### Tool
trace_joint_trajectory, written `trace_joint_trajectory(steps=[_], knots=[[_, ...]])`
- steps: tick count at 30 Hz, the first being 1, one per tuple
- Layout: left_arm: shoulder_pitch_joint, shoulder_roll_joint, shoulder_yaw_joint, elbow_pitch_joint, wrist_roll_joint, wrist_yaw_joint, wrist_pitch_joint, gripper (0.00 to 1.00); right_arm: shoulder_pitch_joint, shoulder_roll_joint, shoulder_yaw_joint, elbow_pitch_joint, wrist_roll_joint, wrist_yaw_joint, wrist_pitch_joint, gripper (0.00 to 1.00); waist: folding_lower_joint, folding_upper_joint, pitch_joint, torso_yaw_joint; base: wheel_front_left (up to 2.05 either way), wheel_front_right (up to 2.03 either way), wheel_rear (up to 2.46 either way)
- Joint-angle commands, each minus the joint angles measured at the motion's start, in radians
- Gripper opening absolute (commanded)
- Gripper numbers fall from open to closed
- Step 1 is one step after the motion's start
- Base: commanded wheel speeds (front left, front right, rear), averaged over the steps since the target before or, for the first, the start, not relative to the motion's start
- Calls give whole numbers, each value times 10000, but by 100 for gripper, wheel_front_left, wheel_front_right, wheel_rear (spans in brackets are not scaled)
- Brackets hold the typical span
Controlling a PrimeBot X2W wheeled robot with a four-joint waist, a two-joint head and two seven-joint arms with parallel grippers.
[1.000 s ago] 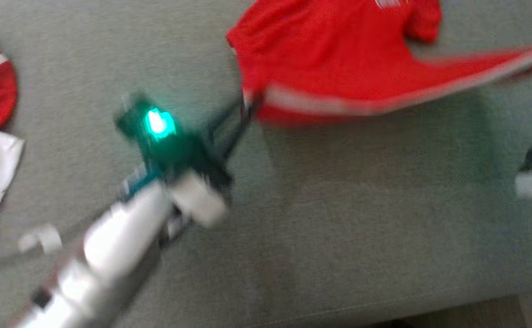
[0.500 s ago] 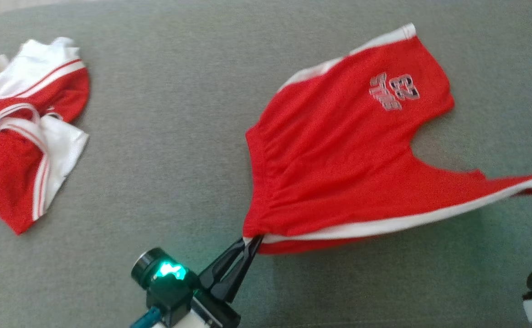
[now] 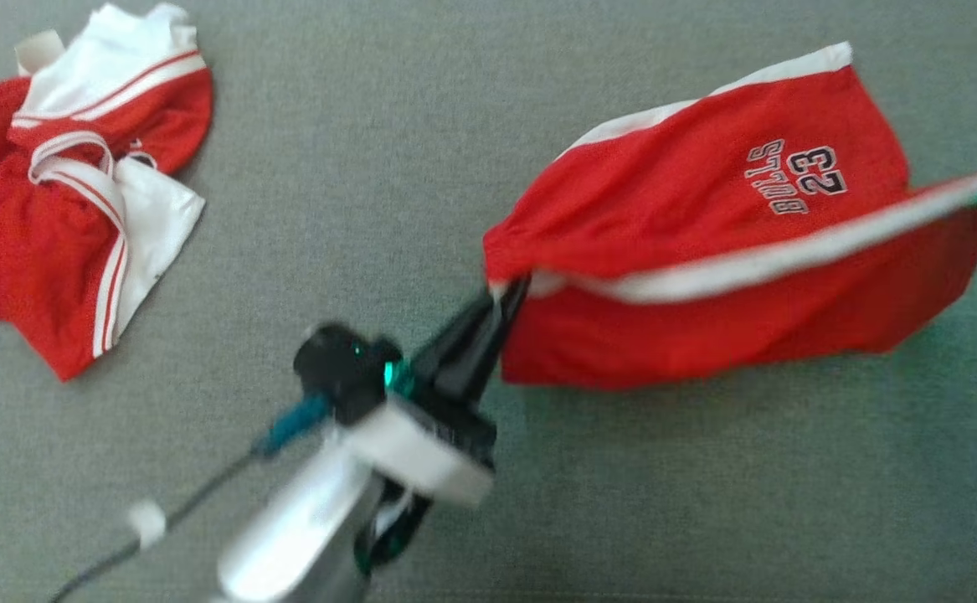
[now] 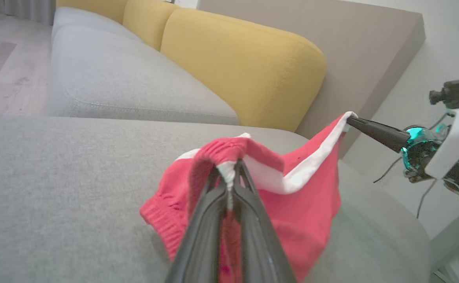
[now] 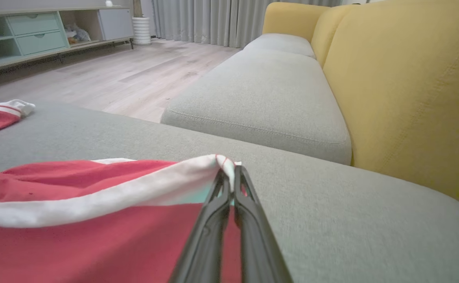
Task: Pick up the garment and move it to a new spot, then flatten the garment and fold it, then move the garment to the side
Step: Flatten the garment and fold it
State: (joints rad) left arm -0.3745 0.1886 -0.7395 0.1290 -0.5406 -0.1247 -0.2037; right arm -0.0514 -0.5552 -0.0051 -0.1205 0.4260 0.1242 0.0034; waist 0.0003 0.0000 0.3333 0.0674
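1. Holding the red shorts (image 3: 706, 251) at two ends, the robot has their near edge lifted above the grey sofa seat (image 3: 371, 151). The shorts are on the right side of the head view. The far part, with the number on it, looks like it lies on the seat.
2. The left gripper (image 3: 509, 293) is pinched tight on the corner by the stretchy waistband, where the white stripe begins.
3. The right gripper (image 5: 229, 173) is pinched tight too. It has the other end of the white stripe, at the bottom of a leg.
4. The shorts look soft, thin and very light. They sag and bunch up between the two grips, so they cannot keep a shape on their own.
5. I think nothing here can break. The cloth looks smooth, though, so a small pinch could slip out of the thin fingers.
6. The best places to hold look like the corners and the thick waistband. There the cloth is doubled and gives more to bite on.
7. Pulling the two ends apart should make the shorts go flat.
8. A pile of red and white clothes (image 3: 78, 209) lies well apart, on the left of the seat.
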Motion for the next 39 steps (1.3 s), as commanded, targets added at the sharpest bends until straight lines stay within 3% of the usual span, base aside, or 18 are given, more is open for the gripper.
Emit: trace_joint_trajectory(steps=[1, 6, 14, 15, 16, 17, 18, 24, 28, 35, 36, 37, 38, 39], knots=[[-564, -72, 388, 58, -250, -54, 115, 0, -510, -580, 267, 50, 112, 65, 88, 0, -3, 0, 358, 128, 0, 0, 0], [-2493, -659, 660, 1823, -1299, -57, 442, 0, -2949, -1183, 1513, 2022, 643, 65, -28, 0, -3, 0, 1001, 206, 0, 0, 0], [-3828, -756, 345, 3282, -2152, -58, 421, 0, -5498, -1140, 3359, 4314, 1246, 65, -482, 0, -3, 0, 1533, 166, 0, 0, 0], [-3878, -763, 295, 3428, -2281, -58, 383, 11, -5712, -1072, 3585, 4552, 1336, 65, -562, 29, -3, 0, 1557, 166, 0, 0, 0], [-3925, -771, 251, 3570, -2372, -58, 323, 57, -5885, -1005, 3769, 4792, 1430, 65, -646, 100, -3, 0, 1572, 168, 0, 0, 0], [-3925, -771, 251, 3570, -2372, -58, 323, 57, -5885, -1005, 3769, 4792, 1430, 65, -646, 100, -3, 0, 1572, 168, 0, 0, 0], [-3975, -779, 175, 3685, -2422, -58, 231, 100, -6038, -955, 3944, 5026, 1494, 65, -747, 100, -3, 0, 1575, 176, 0, 0, 0], [-3888, -773, 162, 4133, -1902, 98, -492, 100, -6117, -673, 4294, 6202, 2259, 65, -1416, 100, -3, 0, 1256, 281, 0, 0, 0], [-3150, -768, 951, 2931, -349, 976, -572, 100, -5640, -582, 4476, 6718, 3242, 65, -1088, 100, -3, 0, 910, 372, 0, 0, 0], [-279, -1173, 2281, -192, 2282, 2368, -578, 100, -5173, -484, 4833, 8155, 4349, 65, 41, 100, -3, 0, 299, 922, 0, 0, 0], [96, -1226, 2394, -544, 2482, 2497, -578, 100, -5141, -461, 4933, 8259, 4474, 65, 183, 94, -3, 0, 211, 1010, 0, 0, 0], [441, -1266, 2464, -847, 2674, 2610, -578, 100, -5111, -438, 5004, 8324, 4627, 65, 255, 29, -3, 0, 114, 1096, 0, 0, 0], [757, -1297, 2529, -1123, 2833, 2717, -578, 100, -5088, -428, 5059, 8357, 4781, 65, 274, 0, -3, 0, 15, 1171, 0, 0, 0], [1047, -1321, 2582, -1368, 2950, 2799, -579, 100, -5064, -434, 5124, 8360, 4922, 65, 266, 0, -3, 0, -90, 1233, 0, 0, 0]])
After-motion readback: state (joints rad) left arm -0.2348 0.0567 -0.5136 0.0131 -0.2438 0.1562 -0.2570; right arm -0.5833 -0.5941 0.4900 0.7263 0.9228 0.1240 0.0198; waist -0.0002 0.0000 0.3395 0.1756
